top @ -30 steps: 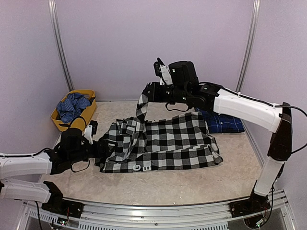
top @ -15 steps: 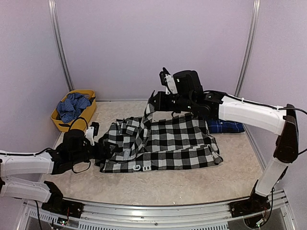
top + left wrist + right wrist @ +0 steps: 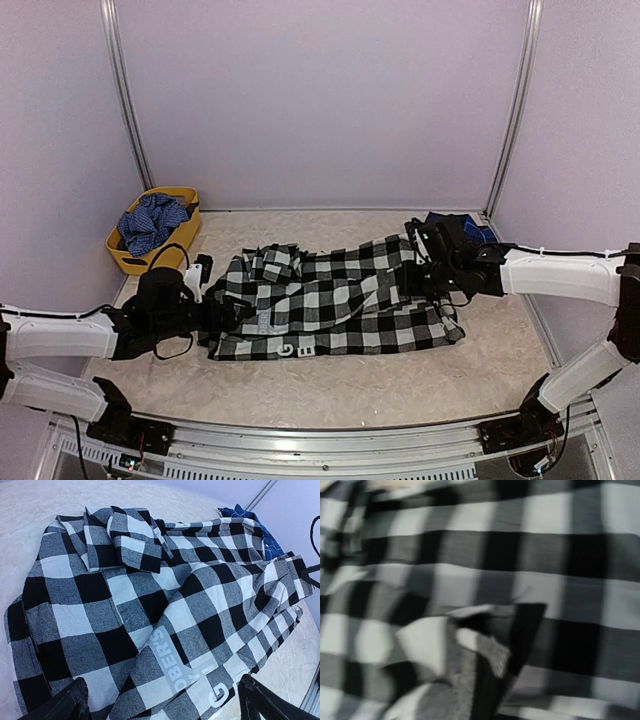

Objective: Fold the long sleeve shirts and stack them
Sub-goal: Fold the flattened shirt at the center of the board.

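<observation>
The black-and-white check shirt (image 3: 340,300) lies spread across the middle of the table, white lettering (image 3: 176,666) near its front hem. My left gripper (image 3: 226,311) is low at the shirt's left edge and open, its dark fingers (image 3: 65,704) straddling the hem with nothing gripped. My right gripper (image 3: 416,268) is low over the shirt's right part, shut on a bunched fold of check cloth (image 3: 470,652); that view is blurred. Only a corner of the navy blue shirt (image 3: 468,224) shows behind the right arm, also visible as navy blue shirt (image 3: 256,524).
A yellow basket (image 3: 186,236) with a crumpled blue plaid cloth (image 3: 150,222) stands at the back left. Walls close in on three sides. The right arm (image 3: 560,275) stretches low over the table's right side.
My right gripper has swung down and to the right with the raised check sleeve, laying it across the shirt. My left gripper has crept slightly right along the hem.
</observation>
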You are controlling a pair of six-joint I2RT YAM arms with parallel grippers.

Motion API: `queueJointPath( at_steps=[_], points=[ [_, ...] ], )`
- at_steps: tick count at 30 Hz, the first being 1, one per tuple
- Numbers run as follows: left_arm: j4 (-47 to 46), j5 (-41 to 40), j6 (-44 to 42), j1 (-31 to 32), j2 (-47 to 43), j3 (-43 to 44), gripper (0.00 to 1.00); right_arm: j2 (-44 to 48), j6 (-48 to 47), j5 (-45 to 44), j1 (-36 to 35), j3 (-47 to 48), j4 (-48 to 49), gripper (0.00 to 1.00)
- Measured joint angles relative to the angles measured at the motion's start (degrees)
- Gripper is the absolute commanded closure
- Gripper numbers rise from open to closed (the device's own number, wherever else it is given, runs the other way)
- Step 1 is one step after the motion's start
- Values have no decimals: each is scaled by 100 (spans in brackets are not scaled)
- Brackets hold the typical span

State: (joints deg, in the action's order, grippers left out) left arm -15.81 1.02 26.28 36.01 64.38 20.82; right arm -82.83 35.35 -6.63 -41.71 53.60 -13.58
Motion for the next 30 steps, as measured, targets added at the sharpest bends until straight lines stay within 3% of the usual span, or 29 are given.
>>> queueJointPath(
  at_steps=[16,26,30],
  points=[
    [48,-219,-22,280,358,271,1,-4,-503,-131,516,-264,-684,100],
    [136,-935,-83,800,1091,702,1,-380,-577,-216,516,-686,-680,100],
    [221,-1453,-90,1106,1517,911,1,-535,-629,-299,516,-723,-664,85]
  ],
)
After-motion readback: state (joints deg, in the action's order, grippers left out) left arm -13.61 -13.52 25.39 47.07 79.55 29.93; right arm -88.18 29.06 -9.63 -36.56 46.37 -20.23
